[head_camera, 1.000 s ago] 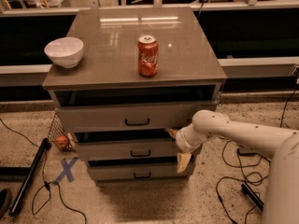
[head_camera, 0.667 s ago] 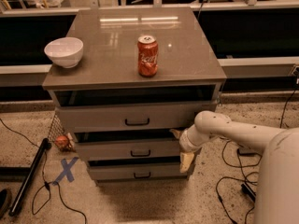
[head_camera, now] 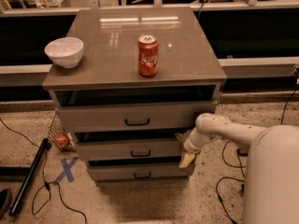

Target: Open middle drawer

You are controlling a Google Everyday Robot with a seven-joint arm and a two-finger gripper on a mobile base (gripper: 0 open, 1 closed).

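1 end effector (head_camera: pixel 183 148) beside middle drawer (head_camera: pixel 133 150), red can (head_camera: pixel 147 56) lettering illegible

1. A white script mark is borne by the red can (head_camera: pixel 148 56), which stands on the surface (head_camera: pixel 191 55) of the cabinet (head_camera: pixel 93 118); its letters cannot be read.
2. A blue X (head_camera: pixel 67 169) in tape is marked on the floor (head_camera: pixel 140 204), just left of the cabinet's foot.
3. The pincer (head_camera: pixel 184 148) is found at the right end of the cabinet's middle drawer (head_camera: pixel 126 151).
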